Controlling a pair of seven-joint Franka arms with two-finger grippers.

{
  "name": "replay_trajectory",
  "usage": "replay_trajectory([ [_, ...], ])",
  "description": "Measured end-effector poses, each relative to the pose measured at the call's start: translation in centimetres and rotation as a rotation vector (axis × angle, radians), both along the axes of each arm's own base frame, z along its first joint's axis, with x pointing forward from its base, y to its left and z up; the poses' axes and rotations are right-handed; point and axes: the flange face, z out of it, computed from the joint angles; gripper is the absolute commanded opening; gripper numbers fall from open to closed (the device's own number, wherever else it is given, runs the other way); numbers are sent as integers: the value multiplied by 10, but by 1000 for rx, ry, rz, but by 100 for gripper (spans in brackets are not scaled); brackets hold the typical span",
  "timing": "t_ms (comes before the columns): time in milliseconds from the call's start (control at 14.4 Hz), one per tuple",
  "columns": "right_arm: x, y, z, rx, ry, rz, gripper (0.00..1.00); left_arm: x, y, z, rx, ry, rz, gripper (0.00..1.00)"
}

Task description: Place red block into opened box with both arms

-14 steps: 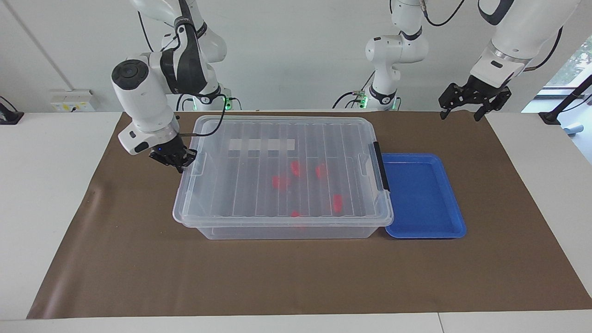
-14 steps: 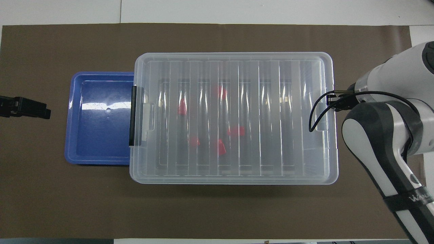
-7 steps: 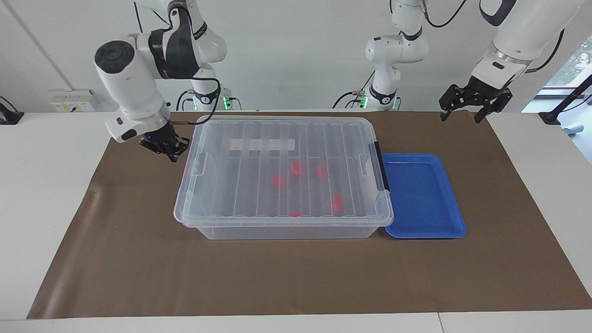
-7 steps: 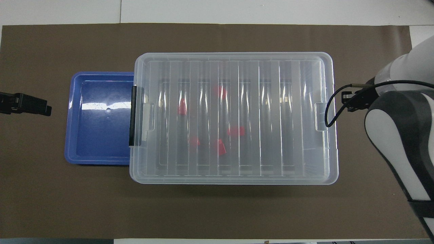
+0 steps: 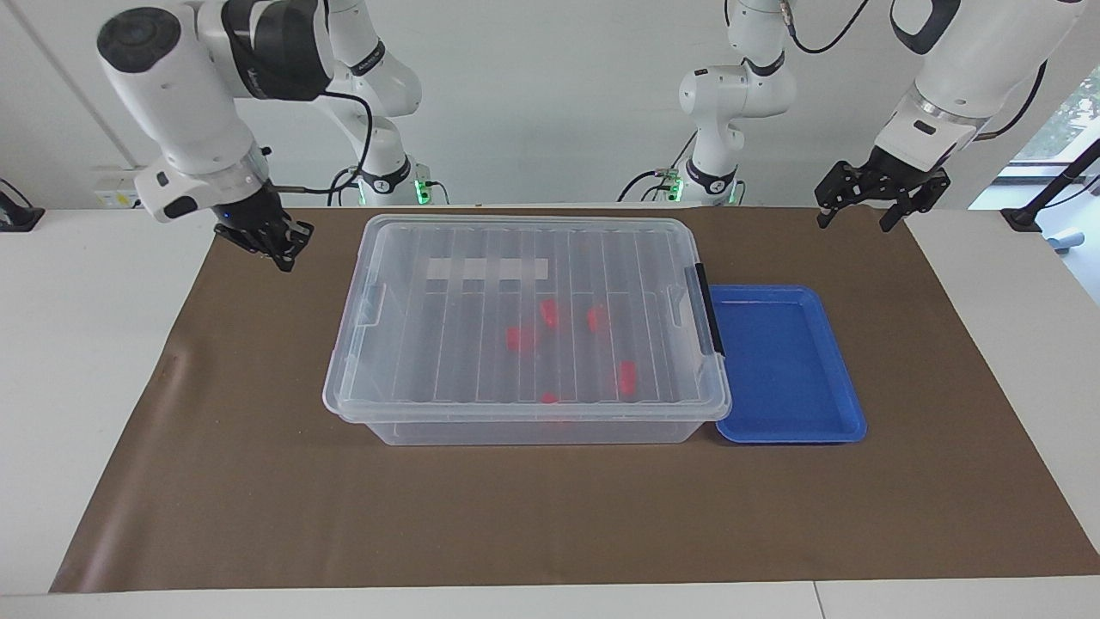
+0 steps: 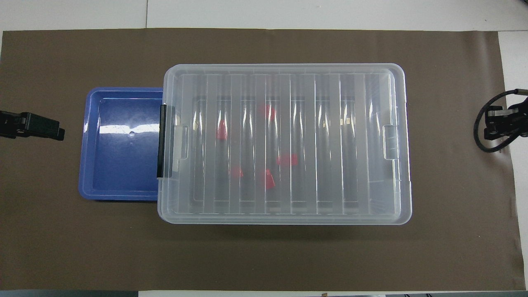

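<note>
A: What is found in the way at the middle of the mat (image 5: 258, 481)?

B: The middle is taken up by the box (image 5: 526, 327), and its top is closed off by the ribbed lid (image 6: 284, 142). The red blocks (image 5: 522, 337) are shut in under that lid, so they cannot be reached from above.

A: And at the box's end toward the left arm?

B: That end is blocked by the blue tray (image 5: 786, 365), which is set right against the box, under the latch (image 5: 710, 309).

A: Where can a gripper be passed?

B: Bare mat is left between the box and the table edge farthest from the robots, and at both ends of the table.
</note>
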Motion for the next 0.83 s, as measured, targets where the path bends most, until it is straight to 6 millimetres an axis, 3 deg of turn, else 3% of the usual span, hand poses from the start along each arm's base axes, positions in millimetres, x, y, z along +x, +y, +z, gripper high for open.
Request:
replay_trajectory([
  [417,2,-29,-10,7,4,21,100,0,3,-1,0,3,5,100],
  [834,4,-27,-13,22,-10,22,100,0,4,-4,11,9,6,100],
])
